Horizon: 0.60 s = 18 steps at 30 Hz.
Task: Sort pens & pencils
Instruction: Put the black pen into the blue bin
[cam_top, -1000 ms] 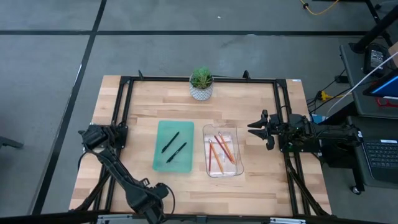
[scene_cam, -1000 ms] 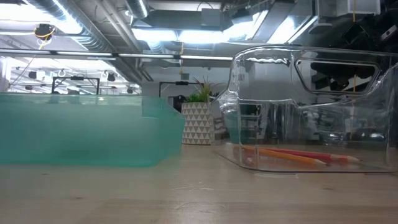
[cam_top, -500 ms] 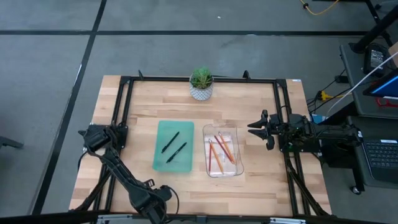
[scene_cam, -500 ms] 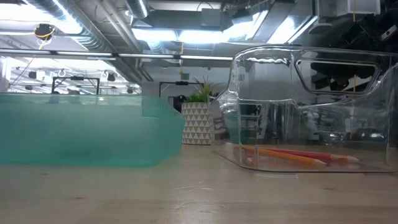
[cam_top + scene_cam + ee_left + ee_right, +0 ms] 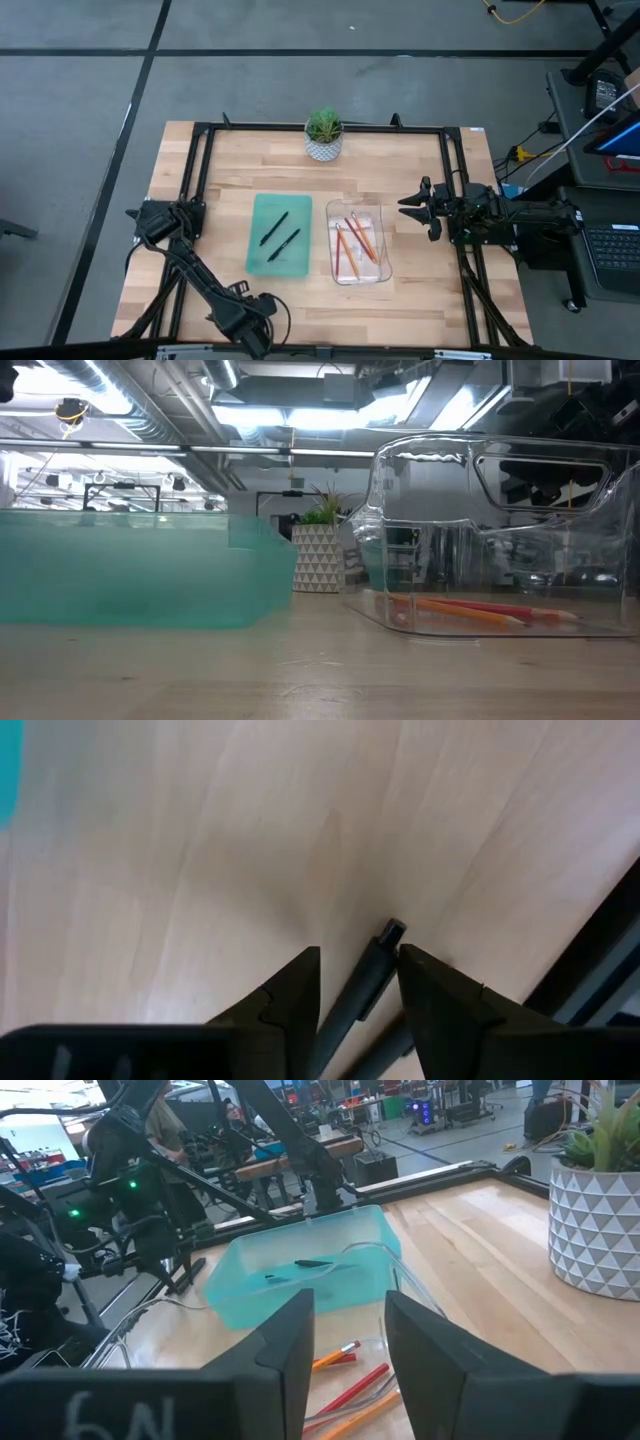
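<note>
Viewing the table from above, we locate the left gripper [image 5: 250,325] at the near edge, its fingers [image 5: 285,1005] part open over one black pen [image 5: 365,985] on the bare wood. We see two more pens [image 5: 279,236] lying in the teal tray [image 5: 258,255]. Four pencils [image 5: 355,240] rest in the clear tray [image 5: 377,272]. The right gripper [image 5: 412,207] waits beside the clear tray, fingers released.
</note>
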Tool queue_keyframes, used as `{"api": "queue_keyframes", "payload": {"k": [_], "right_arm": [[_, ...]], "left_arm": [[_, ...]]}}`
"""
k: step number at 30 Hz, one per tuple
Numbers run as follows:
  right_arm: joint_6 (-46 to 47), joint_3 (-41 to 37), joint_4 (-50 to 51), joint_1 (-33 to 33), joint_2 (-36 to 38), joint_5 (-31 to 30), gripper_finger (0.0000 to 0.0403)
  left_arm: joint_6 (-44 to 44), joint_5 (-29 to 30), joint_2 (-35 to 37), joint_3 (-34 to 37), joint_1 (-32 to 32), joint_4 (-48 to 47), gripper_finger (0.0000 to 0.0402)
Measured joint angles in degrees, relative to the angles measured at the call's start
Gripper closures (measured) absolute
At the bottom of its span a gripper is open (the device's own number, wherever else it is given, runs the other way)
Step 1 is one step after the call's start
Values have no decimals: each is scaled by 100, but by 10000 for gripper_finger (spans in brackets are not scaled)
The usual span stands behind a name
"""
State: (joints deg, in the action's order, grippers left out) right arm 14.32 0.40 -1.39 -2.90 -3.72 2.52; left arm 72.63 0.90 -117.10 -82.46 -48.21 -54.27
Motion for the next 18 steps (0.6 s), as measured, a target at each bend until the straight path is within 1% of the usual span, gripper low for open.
{"api": "queue_keyframes", "payload": {"k": [2, 7, 15, 18], "right_arm": [[1, 0, 0, 1, 1, 1, 276], [-1, 0, 0, 0, -1, 0, 276], [8, 0, 0, 0, 1, 2, 276], [10, 0, 0, 1, 1, 2, 276]], "left_arm": [[-33, -98, 0, 0, 0, -27, 272], [5, -115, 0, 0, -2, -88, 272], [30, 63, 0, 0, 86, -933, 272], [320, 120, 9, 0, 145, -1190, 272]]}}
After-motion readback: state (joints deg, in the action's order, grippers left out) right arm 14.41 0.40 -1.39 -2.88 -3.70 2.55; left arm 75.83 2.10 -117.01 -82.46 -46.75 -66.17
